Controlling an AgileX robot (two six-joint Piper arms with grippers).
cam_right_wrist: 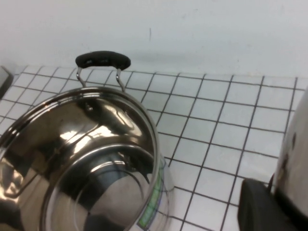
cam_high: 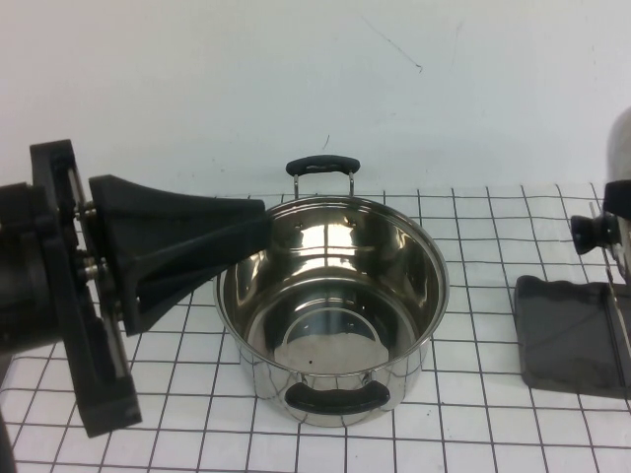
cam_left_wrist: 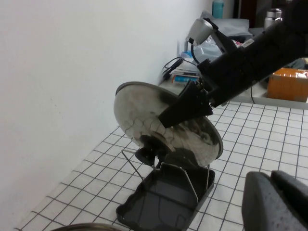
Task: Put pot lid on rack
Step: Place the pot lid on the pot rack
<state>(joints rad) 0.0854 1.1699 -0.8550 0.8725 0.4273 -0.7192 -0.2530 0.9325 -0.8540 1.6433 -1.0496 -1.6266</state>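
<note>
The left gripper (cam_high: 258, 225) is held at the pot's (cam_high: 330, 305) left rim (jaws shut, empty), while, at far right, the pot lid (cam_left_wrist: 166, 124) is clamped at its rim by the right gripper (cam_left_wrist: 169, 115), tilted over the rack (cam_left_wrist: 166, 199).

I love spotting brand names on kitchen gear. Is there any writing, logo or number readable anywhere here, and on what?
None can be read.
pot: a greenish sticker on its outer side, too blurred to read.
pot lid, held by the right gripper over the rack: no marking visible.
left gripper, beside the pot: plain black.
Background boxes: nothing legible.
</note>
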